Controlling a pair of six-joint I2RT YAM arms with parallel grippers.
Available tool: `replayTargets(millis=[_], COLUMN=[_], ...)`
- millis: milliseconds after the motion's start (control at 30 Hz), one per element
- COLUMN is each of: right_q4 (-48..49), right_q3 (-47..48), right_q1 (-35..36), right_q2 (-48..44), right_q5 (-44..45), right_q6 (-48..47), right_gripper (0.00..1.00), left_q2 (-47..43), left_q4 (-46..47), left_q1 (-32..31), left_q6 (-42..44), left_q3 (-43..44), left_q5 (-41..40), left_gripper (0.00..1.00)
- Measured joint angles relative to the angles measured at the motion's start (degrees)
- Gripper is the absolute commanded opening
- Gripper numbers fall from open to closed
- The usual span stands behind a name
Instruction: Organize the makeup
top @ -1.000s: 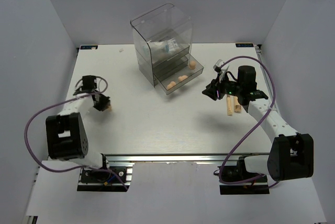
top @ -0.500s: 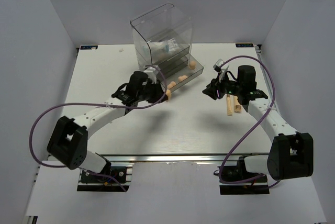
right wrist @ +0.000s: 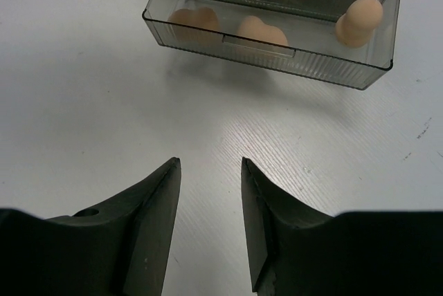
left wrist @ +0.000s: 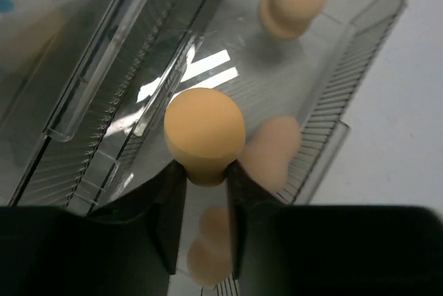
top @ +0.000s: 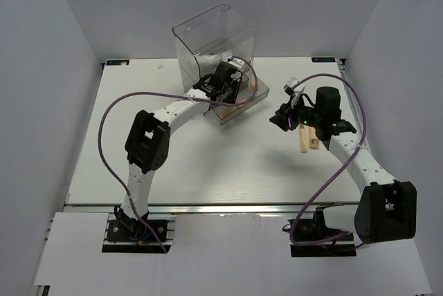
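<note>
Pinching sponge's (left wrist: 204, 126) narrow end in left gripper (left wrist: 205, 171) over drawer (left wrist: 339, 81). Probably soft, light, springy; squeeze gently. Holding right gripper (right wrist: 209, 168) spread, empty.

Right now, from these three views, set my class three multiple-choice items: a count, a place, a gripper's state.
1. How many sponges lie in the open drawer? A one; B five; C three.
2. Where do the beige stick and beige tube lie? A in that drawer; B on the table; C in a gripper.
3. The left gripper is: A shut on a peach sponge; B open; C out of view.
Answers: 1C, the right wrist view shows three inside; 2B, both rest on the table; 3A, it pinches the sponge's narrow end.
</note>
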Motion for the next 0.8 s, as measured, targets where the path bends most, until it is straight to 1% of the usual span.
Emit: replayTargets(millis=[33, 67, 200, 300, 367, 400, 433, 467, 500, 567, 667, 700, 733, 767, 800], right_q4=[0.0, -0.1, 0.1, 0.1, 0.1, 0.3, 0.8, 1.6, 2.0, 3.0, 3.1, 2.7, 1.6, 0.3, -0.8], right_q3=[-0.2, -0.2, -0.2, -0.2, -0.2, -0.2, -0.2, -0.2, -0.2, 0.1, 2.1, 3.7, 6.3, 9.2, 12.2], right_q1=[0.0, 0.0, 0.0, 0.0, 0.0, 0.0, 0.1, 0.3, 0.6, 1.7, 5.4, 7.0, 8.7, 9.9, 11.0], right_q2=[-0.3, -0.5, -0.8, -0.8, -0.6, -0.3, 0.3, 1.0, 1.9, 4.5, 10.3, 12.8, 15.9, 19.0, 22.1], right_q5=[0.2, 0.2, 0.3, 0.0, -1.0, -1.6, -2.1, -2.4, -2.2, -0.1, 8.6, 12.5, 16.3, 19.3, 21.8], right_q6=[0.0, 0.0, 0.0, -0.1, -0.2, -0.1, -0.1, -0.1, 0.6, 3.1, 9.1, 11.7, 14.7, 17.6, 21.0], right_gripper=[0.46, 0.46, 0.47, 0.48, 0.45, 0.40, 0.15, 0.01, 0.00, 0.00, 0.00, 0.00, 0.00, 0.00, 0.00], left_q2=[1.1, 1.8, 2.6, 2.4, 1.5, 0.8, -0.1, -1.0, -2.4, -6.5, -16.3, -20.8, -25.2, -30.3, -34.6], left_q4=[-0.5, -1.3, -3.5, -3.6, -3.5, -3.4, -3.4, -3.3, -2.9, -2.3, 0.0, 2.3, 4.1, 5.0, 6.5], left_q1=[0.0, 0.0, 0.1, 0.0, 0.0, -0.1, -0.1, -0.1, -0.2, -0.2, -0.2, -0.2, -0.2, -0.2, -0.2], left_q6=[0.4, 1.0, 1.8, 2.0, 1.7, 1.4, 0.7, -0.1, -0.6, -2.3, -5.4, -6.9, -8.2, -9.6, -11.4], left_q3=[0.8, 1.3, 3.0, 5.0, 5.7, 5.7, 5.7, 5.7, 5.3, 2.8, -5.4, -9.9, -14.4, -19.2, -23.3], left_q5=[-1.6, -2.8, -6.1, -6.6, -6.5, -6.3, -6.1, -5.9, -5.6, -5.5, -5.6, -5.6, -5.6, -5.9, -6.7], left_gripper=[0.49, 0.55, 0.61, 0.61, 0.59, 0.42, 0.25, 0.09, 0.00, 0.00, 0.00, 0.05, 0.14, 0.27, 0.30])
